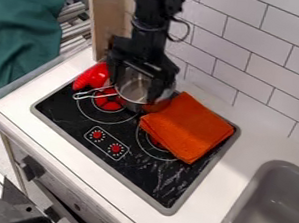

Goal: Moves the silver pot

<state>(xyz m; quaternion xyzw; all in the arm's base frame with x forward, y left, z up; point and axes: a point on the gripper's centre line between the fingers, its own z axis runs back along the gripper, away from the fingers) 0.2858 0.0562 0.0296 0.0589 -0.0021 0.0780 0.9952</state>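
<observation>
Silver saucepan (133, 92) is sitting at the rear of the black cooktop (133, 168), its wire handle (89, 93) pointing toward the counter's left side. Gripper (134, 88) is hanging over it, fingers standing apart, straddling the pan; firm hold not showing. Judging: approach largely done, grasp and relocation remaining; destination going unnamed. Folded orange cloth (187, 127) is crowding one side, glossy red object (92, 76) the other, tiled wall (228, 58) the back. Front cooktop is offering the roomiest path.
</observation>
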